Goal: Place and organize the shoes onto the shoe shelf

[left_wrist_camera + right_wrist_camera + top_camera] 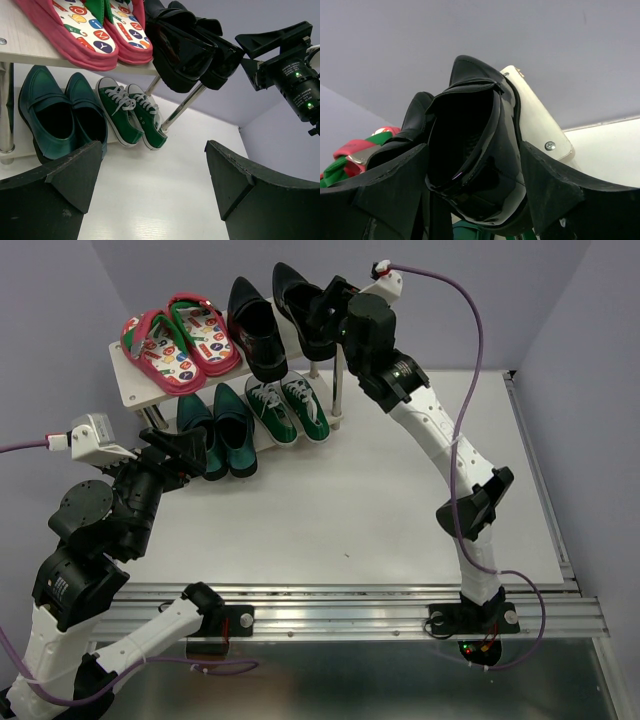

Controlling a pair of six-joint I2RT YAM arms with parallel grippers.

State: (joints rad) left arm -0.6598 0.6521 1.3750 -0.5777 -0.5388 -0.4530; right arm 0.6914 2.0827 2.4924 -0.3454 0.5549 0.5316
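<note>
Shoes [258, 332] of four pairs are counted, eight in all, and every one is seen on the shoe shelf [126, 390]. Two black dress shoes [298, 300] are set on the upper board beside two red flip-flops [180, 340]. Two teal dress shoes [222, 430] and two green sneakers [286, 408] are lined up on the lower board. One shelf of two tiers is seen, stood at the far left of the counter [400, 500].

The right gripper [474, 146] is held at the heel of the right-hand black shoe. Its jaws are spread to either side of that heel, and no firm hold is evident. Whether the pads touch the leather cannot be told. The left gripper [154, 150] is held high before the shelf with its jaws fully apart, and nothing is held in them.

The dress shoes are judged to be light and fairly stiff, with a glossy skin likely to slip under a shallow pinch. They would best be taken at the heel, with one jaw inside the opening and one outside, or across the stiff heel cup. The sneakers are judged to be softer and less slippery, so their canvas is expected to fold if squeezed mid-body. The heel collar or the rubber sole edge is thought the surer place. The heels of the black pair are seen to overhang the front edge of the board, so a nudge there may tip them off.
</note>
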